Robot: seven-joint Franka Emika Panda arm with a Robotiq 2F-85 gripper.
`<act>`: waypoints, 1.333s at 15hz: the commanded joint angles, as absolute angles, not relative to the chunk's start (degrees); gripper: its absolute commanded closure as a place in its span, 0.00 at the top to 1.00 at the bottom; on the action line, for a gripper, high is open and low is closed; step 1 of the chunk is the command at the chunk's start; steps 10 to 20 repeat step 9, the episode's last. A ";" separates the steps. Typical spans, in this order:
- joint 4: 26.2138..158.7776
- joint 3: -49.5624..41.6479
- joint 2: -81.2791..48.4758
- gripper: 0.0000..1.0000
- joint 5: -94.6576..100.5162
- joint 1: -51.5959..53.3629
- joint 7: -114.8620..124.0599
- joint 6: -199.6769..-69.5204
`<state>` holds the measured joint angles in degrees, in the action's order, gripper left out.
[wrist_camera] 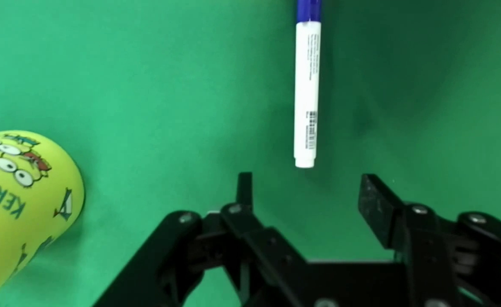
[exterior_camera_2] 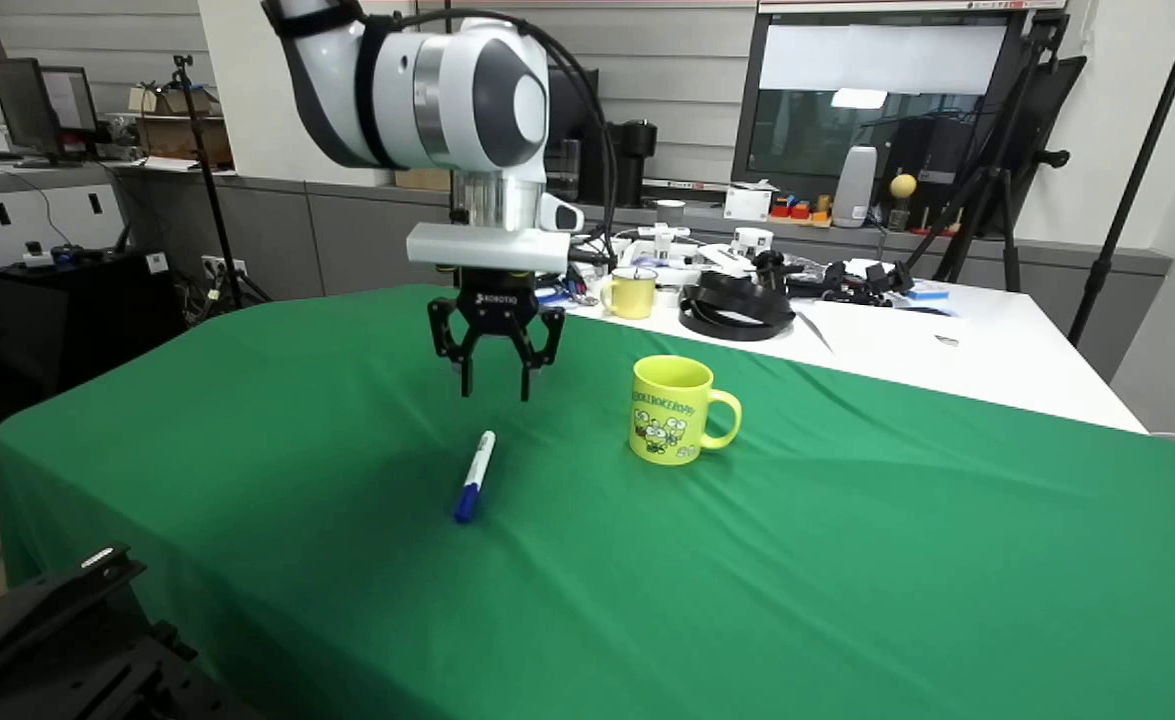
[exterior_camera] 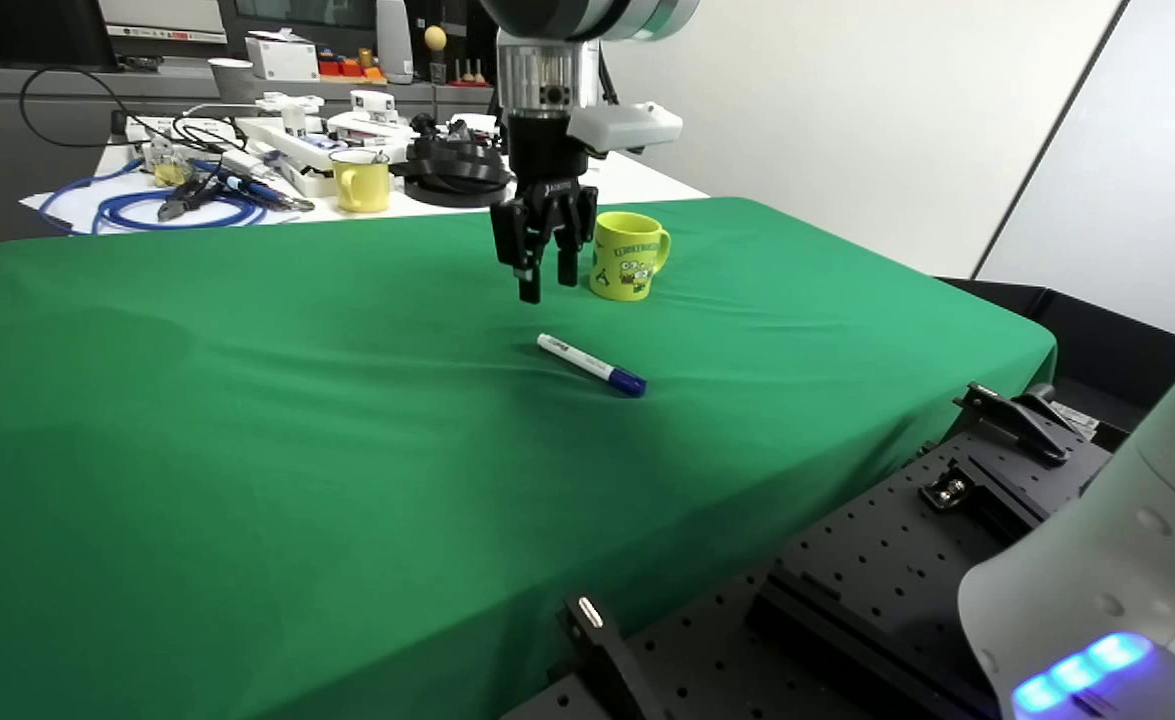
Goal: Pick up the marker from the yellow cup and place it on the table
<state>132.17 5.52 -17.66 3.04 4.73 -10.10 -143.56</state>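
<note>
Marker [exterior_camera_2: 476,474] lies inside the edges of the table [exterior_camera_2: 797,560], seemingly placed; the claw [exterior_camera_2: 495,390], well parted and empty, should withdraw.

Place: a robotics lab, as I see it.
Perforated plate [exterior_camera: 867,560]: black, beside my robot arm's base [exterior_camera: 1097,580].
White desk [exterior_camera_2: 1007,375]: I see tangled cables [exterior_camera: 125,201].
Tripod [exterior_camera_2: 994,178]: black, behind the desk.

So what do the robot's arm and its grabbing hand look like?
The arm is white and rounded, with dark grey covers, black bands and black cables. Then come a silver cylinder and a pale bar. The gripper is black, angular and jointed, with two slim fingers and white ROBOTIQ lettering. Blue lights glow on what looks like the white base.
</note>
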 commanded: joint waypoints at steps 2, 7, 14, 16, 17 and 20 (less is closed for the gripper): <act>131.88 5.69 -14.82 0.99 2.89 4.01 -10.98 -140.93; 131.98 5.72 -14.84 1.00 2.95 3.98 -11.25 -140.74; 131.98 5.72 -15.09 1.00 2.95 3.97 -11.24 -140.81; 131.98 5.72 -15.09 1.00 2.95 3.97 -11.24 -140.81; 131.98 5.72 -15.09 1.00 2.95 3.97 -11.24 -140.81; 131.98 5.72 -15.09 1.00 2.95 3.97 -11.24 -140.81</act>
